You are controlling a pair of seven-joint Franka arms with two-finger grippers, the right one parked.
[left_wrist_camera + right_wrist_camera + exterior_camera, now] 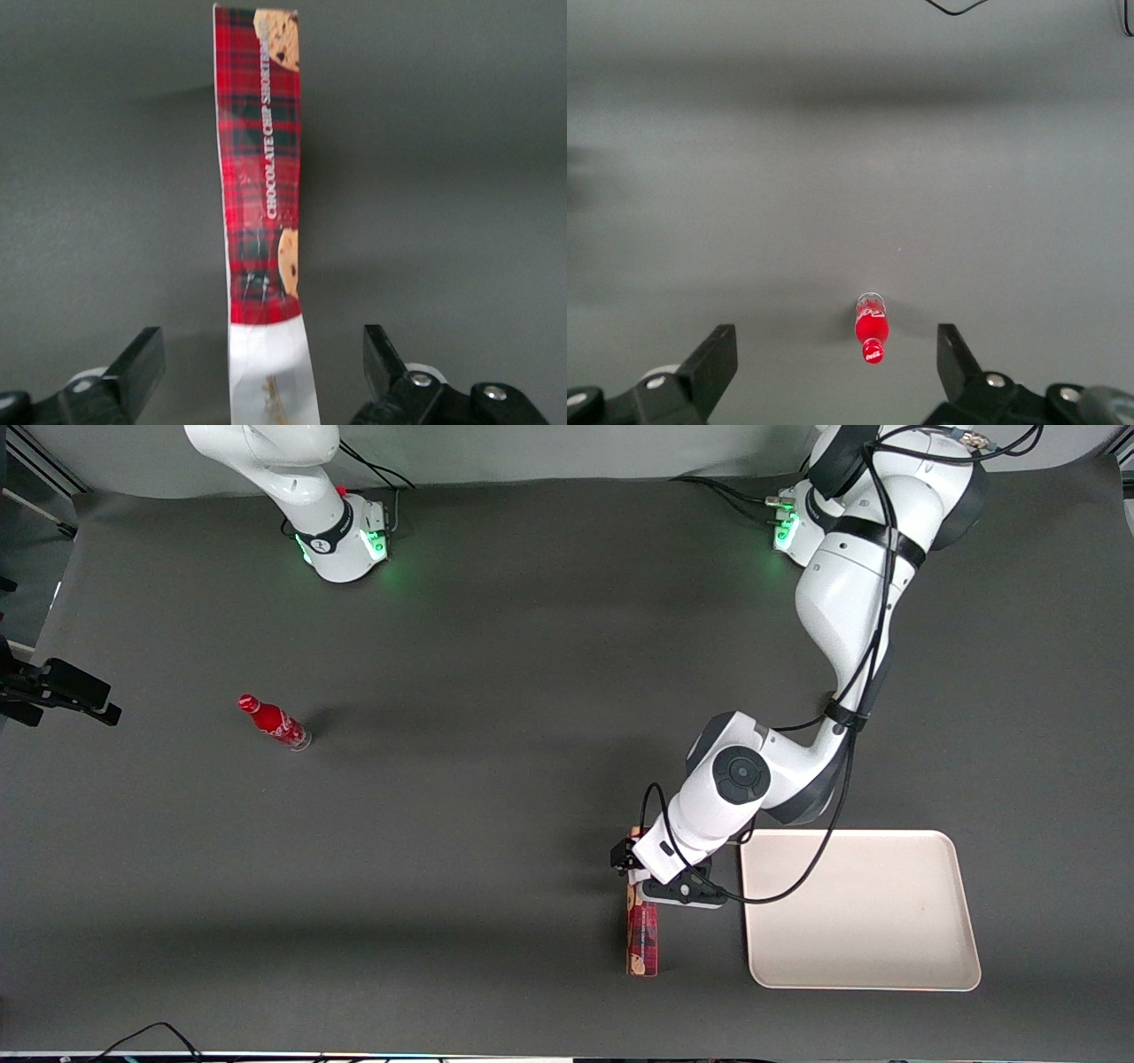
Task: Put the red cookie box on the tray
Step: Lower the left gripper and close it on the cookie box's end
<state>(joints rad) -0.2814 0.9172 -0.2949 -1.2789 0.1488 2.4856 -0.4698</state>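
Nearest the front camera, close to the bench's front edge, lies the red cookie box [643, 934], a long narrow plaid carton flat on the dark mat with its length running away from that edge. Just beside it, toward the working arm's end, sits the tray [886, 965], cream-white and bare, apart from the box by a narrow strip of mat. The box is still off the tray, so the task has not been completed.

A little farther from the camera, the gripper [651, 872] hangs over the box's farther end. In the wrist view its two black fingers [142, 363] are spread wide, one on each long side of the carton's white-labelled end [270, 372], with clear gaps and no contact. That straddle across the narrow width looks chosen so the fingers can close on the short dimension; by my reading this is the approach before the pinch.

Farther still, and well toward the parked arm's end, a small red bottle [274, 723] lies alone, no part of this job.
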